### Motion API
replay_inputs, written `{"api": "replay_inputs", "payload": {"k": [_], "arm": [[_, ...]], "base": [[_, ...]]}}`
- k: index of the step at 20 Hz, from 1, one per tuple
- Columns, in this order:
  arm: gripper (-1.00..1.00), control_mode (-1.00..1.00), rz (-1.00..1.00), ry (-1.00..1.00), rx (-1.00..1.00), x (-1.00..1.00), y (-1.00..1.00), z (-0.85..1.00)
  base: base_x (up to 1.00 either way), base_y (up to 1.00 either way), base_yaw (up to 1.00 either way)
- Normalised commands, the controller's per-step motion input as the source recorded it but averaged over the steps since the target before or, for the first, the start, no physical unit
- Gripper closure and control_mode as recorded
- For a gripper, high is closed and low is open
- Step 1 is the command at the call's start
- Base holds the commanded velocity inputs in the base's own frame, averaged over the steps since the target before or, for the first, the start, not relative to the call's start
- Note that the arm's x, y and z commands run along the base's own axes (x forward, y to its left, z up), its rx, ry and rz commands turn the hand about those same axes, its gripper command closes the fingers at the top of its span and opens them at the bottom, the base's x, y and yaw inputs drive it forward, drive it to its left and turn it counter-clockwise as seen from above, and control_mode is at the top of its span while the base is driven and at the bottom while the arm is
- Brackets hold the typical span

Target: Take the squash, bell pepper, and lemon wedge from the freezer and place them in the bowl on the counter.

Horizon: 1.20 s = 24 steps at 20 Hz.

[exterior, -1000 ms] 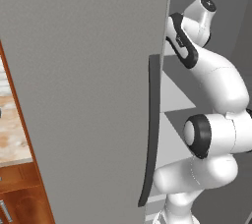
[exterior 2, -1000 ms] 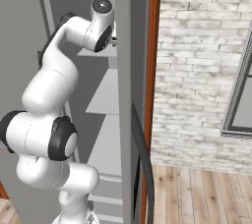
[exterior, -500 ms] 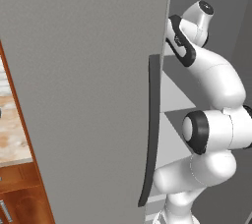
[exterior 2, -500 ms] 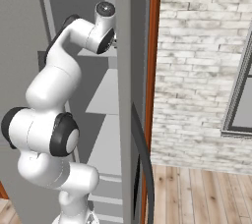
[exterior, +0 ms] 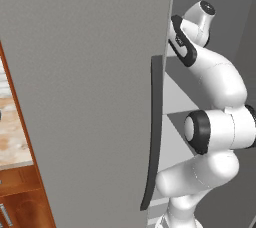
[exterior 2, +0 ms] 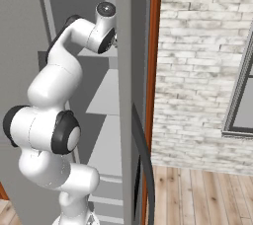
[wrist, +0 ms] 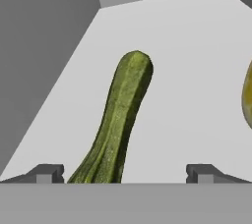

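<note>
A: Where is the squash (wrist: 118,120)?

B: Lying flat on a pale grey shelf (wrist: 187,61) inside the freezer (exterior: 90,82). It is long, ribbed, mottled green, with a blunt rounded far end pointing toward the back wall. Its near end sits between the two dark fingertips (wrist: 47,173), closer to the one on the hand view's left side.

A: And the gripper (wrist: 125,174)?

B: Spread wide, nothing clasped. Neither tip touches the squash as far as I can tell.

A: Anything else near the squash?

B: A rounded yellowish-green thing (wrist: 247,100) is cut off by the frame edge, well apart from the squash; I cannot tell what it is. Between them the shelf is smooth and bare. On the squash's other side, bare shelf runs to the darker grey side wall.

A: The door?

B: Matte grey, flat, swung open beside the arm (exterior: 215,87), with a dark curved vertical handle (exterior: 152,132) along its edge. The white arm reaches past that edge into the compartment. Left of the door, a strip of beige counter (exterior: 10,137) over reddish wood shows.
</note>
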Motion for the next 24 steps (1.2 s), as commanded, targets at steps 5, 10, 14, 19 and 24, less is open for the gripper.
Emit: {"api": "replay_inputs", "payload": {"k": [5,10,14,19,24], "arm": [[-1.0,-1.0,0.0,0.0,0.0,0.18,0.0,-0.15],[1.0,-1.0,0.0,0.0,0.0,0.13,0.0,-0.13],[1.0,-1.0,0.0,0.0,0.0,0.0,0.0,-0.12],[1.0,-1.0,0.0,0.0,0.0,-0.04,-0.05,-0.01],[1.0,-1.0,0.0,-0.01,0.0,-0.38,-0.29,0.02]], "base": [[0.0,0.0,0.0],[0.0,0.0,0.0],[0.0,0.0,0.0],[0.0,0.0,0.0],[0.0,0.0,0.0]]}}
